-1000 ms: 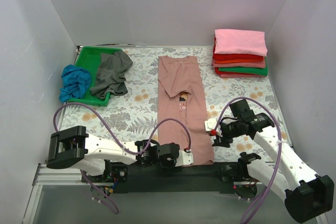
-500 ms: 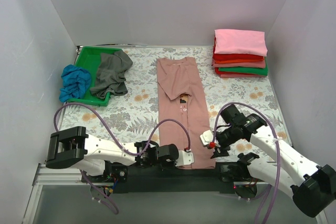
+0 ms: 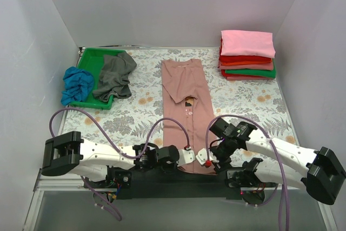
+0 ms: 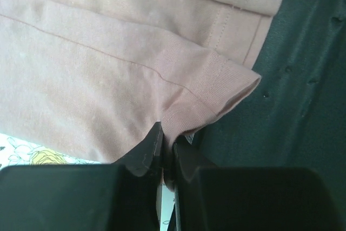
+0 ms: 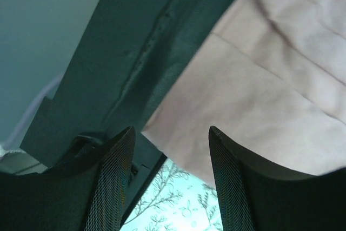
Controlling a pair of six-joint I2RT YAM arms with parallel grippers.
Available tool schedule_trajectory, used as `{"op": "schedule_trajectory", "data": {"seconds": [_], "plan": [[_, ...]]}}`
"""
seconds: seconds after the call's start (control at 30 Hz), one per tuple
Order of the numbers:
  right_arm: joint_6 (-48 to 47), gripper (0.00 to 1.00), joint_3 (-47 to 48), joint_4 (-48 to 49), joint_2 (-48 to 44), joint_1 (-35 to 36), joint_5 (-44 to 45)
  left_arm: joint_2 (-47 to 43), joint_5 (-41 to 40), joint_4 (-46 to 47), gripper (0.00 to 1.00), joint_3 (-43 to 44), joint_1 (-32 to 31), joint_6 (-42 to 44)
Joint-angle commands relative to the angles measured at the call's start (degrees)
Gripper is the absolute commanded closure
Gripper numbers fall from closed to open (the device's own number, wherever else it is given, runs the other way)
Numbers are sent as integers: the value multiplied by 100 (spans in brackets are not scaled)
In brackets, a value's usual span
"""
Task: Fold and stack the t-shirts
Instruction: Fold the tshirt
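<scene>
Soft dusty-pink cotton t-shirt [image 3: 185, 101], folded into long narrow strip, stitched hem. Left pincer [image 4: 166, 134] pinched tight on its near hem corner; right pincer [image 5: 171, 129] wide apart over other near corner.

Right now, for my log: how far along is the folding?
Done: a folded stack far right. In hand: the dusty-pink shirt lies folded into a strip, left gripper shut on its hem, right gripper open over it. Left: grey shirt and blue shirt at the green tray.
</scene>
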Motion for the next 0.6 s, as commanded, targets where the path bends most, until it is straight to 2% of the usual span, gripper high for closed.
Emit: {"op": "schedule_trajectory", "data": {"seconds": [0.0,0.43,0.57], "plan": [[265,37,-141,274,185,433,364,-223,-112,4,100,49,72,-55],[653,42,-677,1443,511,1286,1429,-759,-7,391,100,-426,72,253],[635,49,-818,1522,581,1567,1701,-706,2,417,100,-435,72,270]]}}
